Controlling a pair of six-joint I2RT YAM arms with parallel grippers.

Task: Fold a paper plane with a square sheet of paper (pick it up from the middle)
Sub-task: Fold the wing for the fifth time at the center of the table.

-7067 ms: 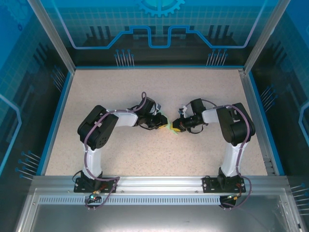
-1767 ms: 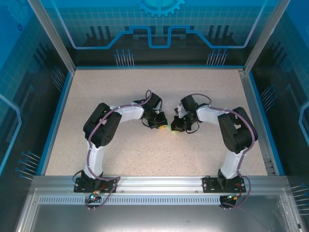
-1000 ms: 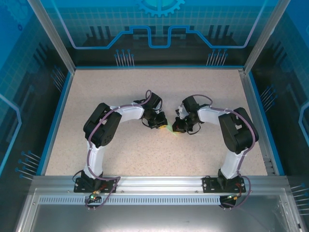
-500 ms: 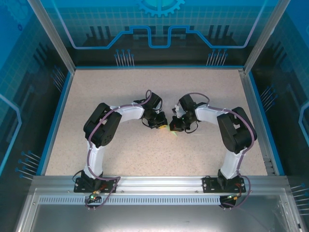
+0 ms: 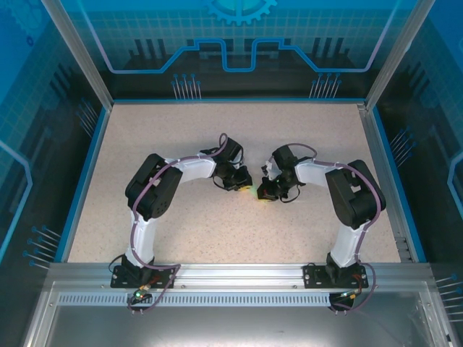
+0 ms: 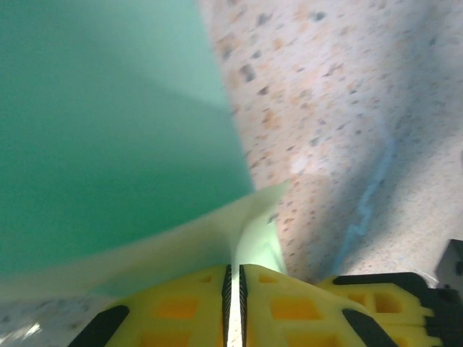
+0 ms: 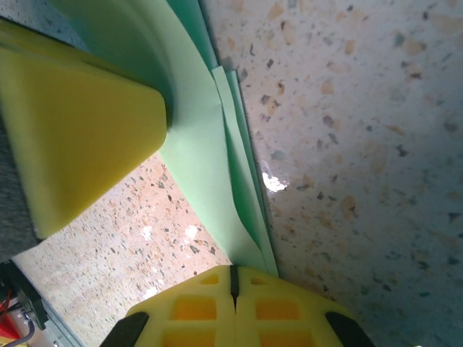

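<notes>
The paper plane (image 5: 253,192) is a small, pale mint-green piece folded into several layers, held just above the table's middle between both grippers. My left gripper (image 5: 244,187) comes in from the left and my right gripper (image 5: 262,194) from the right. In the left wrist view my yellow left gripper (image 6: 233,269) is slightly open at a raised fold of the paper plane (image 6: 108,108). In the right wrist view my right gripper (image 7: 233,271) is shut on the layered edge of the paper plane (image 7: 195,144). The left gripper's yellow finger (image 7: 79,137) presses on it at upper left.
The speckled beige table (image 5: 181,130) is ringed by a blue rim (image 5: 83,181) and glass walls. Both arm bases sit on the metal rail (image 5: 239,278) at the near edge.
Since seven seconds ago both elbows have shifted slightly to the right. In the last second the right gripper shifted a little back and forth. The paper stays held.
</notes>
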